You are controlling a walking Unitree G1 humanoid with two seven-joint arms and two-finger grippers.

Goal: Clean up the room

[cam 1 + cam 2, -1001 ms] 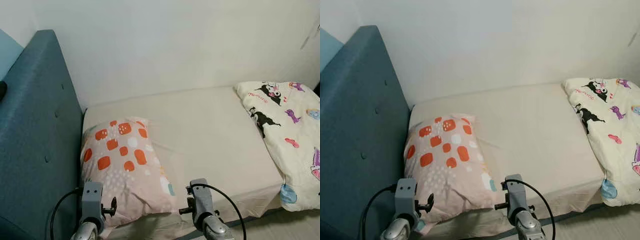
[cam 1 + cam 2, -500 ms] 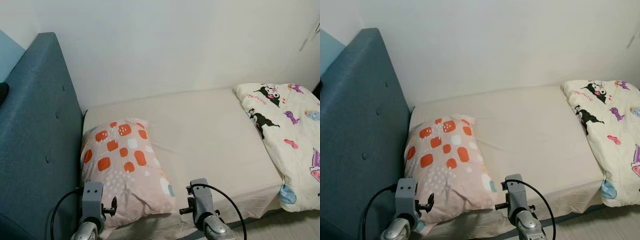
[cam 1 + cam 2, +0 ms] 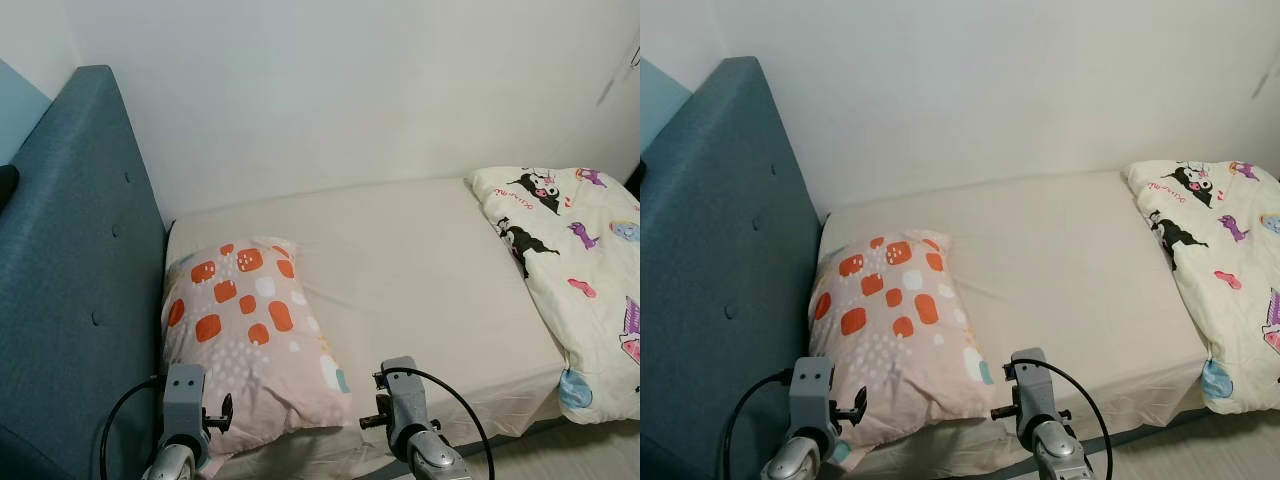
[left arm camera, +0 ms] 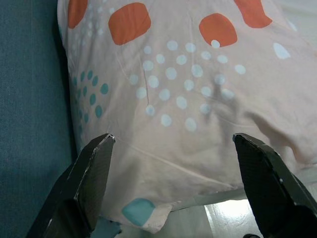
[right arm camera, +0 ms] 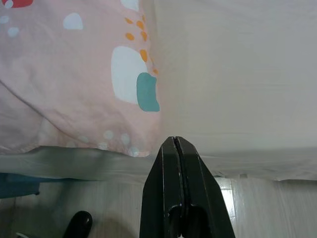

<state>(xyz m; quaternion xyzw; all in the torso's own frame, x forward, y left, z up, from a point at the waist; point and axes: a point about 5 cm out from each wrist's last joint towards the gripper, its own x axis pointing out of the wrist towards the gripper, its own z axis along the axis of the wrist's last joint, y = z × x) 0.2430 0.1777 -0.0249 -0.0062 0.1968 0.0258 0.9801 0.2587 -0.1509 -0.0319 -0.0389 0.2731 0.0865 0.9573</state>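
Pillow (image 3: 250, 335) with orange blotches and pale dots is lying at the head end of the bed (image 3: 420, 270), right up against the blue padded headboard (image 3: 70, 300), its near corner hanging a bit over the mattress edge. The left gripper (image 4: 173, 183) hovers just in front of that corner, fingers spread wide with nothing between them. The right gripper (image 5: 176, 188) sits by the pillow's other near corner, fingers pressed together, empty. Cartoon-print quilt (image 3: 580, 270) is bunched at the far right end, well apart from the pillow.
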